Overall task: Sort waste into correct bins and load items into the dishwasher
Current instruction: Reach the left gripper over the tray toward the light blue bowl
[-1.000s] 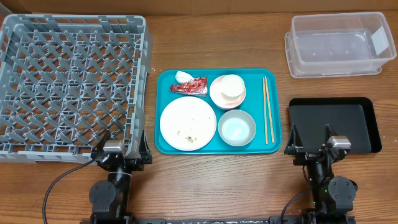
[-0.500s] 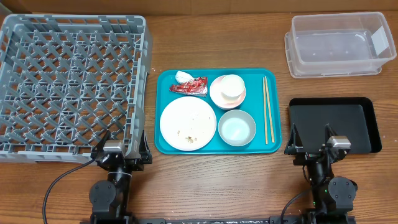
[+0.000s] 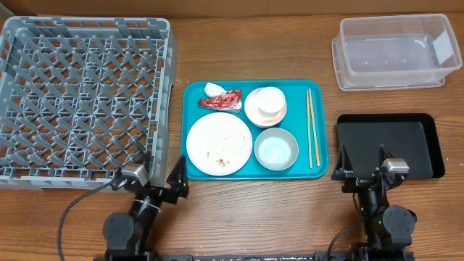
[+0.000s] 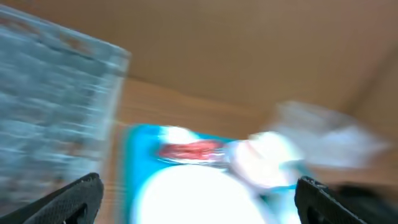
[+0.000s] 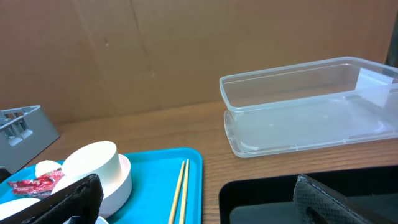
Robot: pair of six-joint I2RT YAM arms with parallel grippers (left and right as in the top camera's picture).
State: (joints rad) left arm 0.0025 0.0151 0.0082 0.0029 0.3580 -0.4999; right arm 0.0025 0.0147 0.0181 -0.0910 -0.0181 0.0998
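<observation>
Both hands wide, empty: left hand [image 3: 159, 168] between dish rack [image 3: 80, 94] corner and teal tray [image 3: 191, 123], right hand [image 3: 361, 161] at the black tray [image 3: 395, 138]'s near edge. Red wrapper [image 3: 221, 100] and scrap-flecked plate [image 3: 219, 143] lie on the teal tray; with my left wrist view blurred, I risk clipping its rim, scattering scraps.

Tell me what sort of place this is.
Probably a staged robot test bench, not a kitchen: a wooden table, a grey dish rack beside a teal tray holding a soiled plate, a cardboard backdrop.
</observation>
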